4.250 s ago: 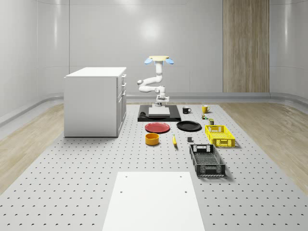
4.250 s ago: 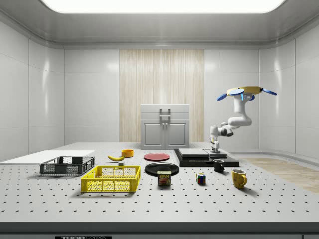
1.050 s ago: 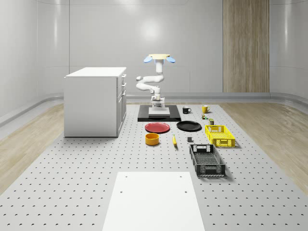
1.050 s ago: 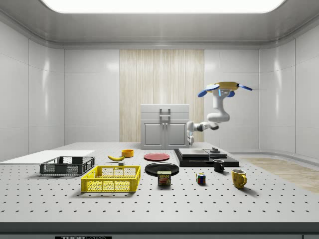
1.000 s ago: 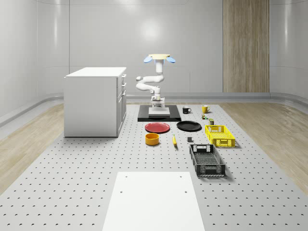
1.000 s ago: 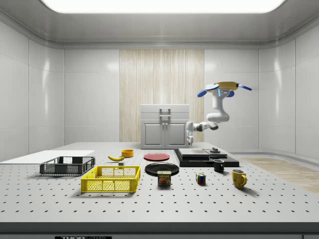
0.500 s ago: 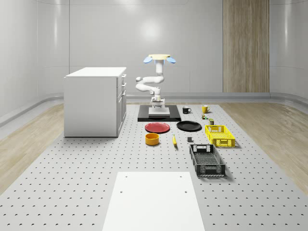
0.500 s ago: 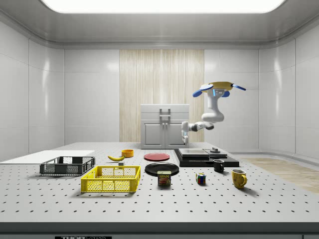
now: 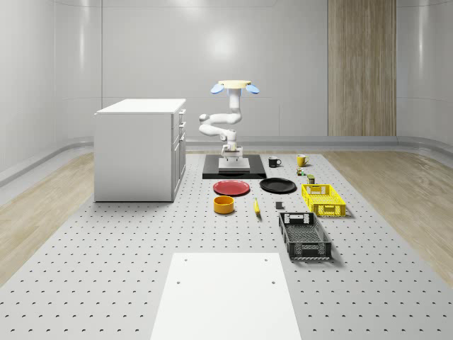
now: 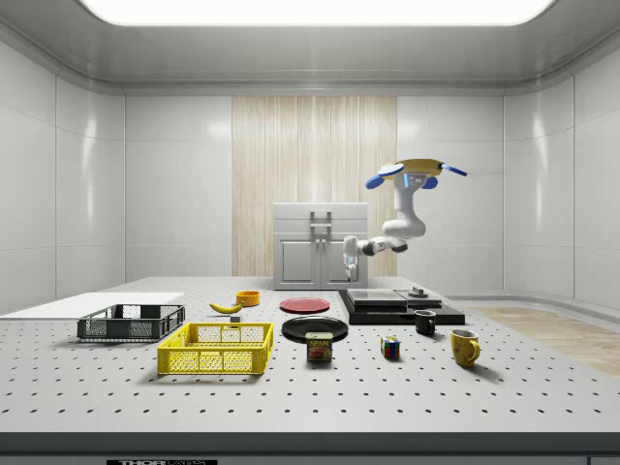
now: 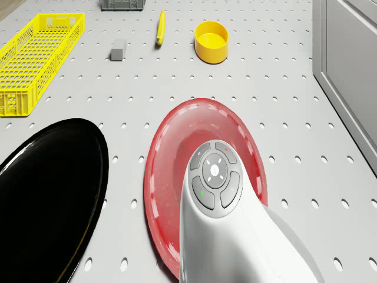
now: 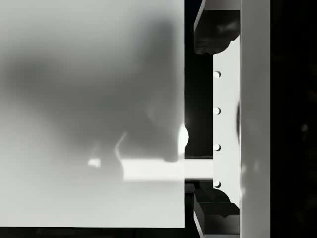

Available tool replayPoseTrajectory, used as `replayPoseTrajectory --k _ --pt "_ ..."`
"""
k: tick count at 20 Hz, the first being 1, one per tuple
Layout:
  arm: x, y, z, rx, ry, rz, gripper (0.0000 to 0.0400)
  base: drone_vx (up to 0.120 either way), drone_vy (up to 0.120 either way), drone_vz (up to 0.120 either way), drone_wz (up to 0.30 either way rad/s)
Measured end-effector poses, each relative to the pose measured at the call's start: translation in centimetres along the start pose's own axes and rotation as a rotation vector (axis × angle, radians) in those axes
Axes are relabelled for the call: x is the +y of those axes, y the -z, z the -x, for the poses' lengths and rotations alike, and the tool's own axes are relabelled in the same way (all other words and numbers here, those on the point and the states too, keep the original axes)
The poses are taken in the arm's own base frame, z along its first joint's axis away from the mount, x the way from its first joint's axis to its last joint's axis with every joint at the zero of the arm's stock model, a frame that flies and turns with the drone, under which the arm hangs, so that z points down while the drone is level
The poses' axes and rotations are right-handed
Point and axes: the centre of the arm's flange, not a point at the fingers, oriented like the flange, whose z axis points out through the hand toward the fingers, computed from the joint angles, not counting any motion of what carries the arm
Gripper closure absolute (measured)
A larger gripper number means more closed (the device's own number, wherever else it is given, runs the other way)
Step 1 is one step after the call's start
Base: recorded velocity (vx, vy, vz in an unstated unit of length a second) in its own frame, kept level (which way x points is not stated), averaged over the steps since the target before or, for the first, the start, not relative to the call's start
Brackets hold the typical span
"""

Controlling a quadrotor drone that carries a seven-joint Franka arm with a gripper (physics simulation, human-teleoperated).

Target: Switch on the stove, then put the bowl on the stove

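Now the drone (image 10: 415, 171) hovers above the stove (image 10: 399, 306), gripper (image 10: 351, 259) hanging off its edge, grip I cannot tell, and next comes fetching the yellow bowl (image 9: 224, 205) at mid-frame.

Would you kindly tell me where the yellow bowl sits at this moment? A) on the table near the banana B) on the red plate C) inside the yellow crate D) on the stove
A: the yellow bowl stands on the perforated table, the banana beside it.
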Motion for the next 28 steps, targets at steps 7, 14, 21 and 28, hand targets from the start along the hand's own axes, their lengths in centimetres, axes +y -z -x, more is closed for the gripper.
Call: replayPoseTrajectory --k 7,14,21,28 --pt "0.00 0.00 0.00 0.000 0.000 0.000 0.0000 0.120 0.000 0.000 0.000" --pt "0.00 0.00 0.00 0.000 0.000 0.000 0.0000 0.120 0.000 0.000 0.000" --pt "0.00 0.00 0.00 0.000 0.000 0.000 0.0000 0.120 0.000 0.000 0.000" --pt "0.00 0.00 0.00 0.000 0.000 0.000 0.0000 0.120 0.000 0.000 0.000"
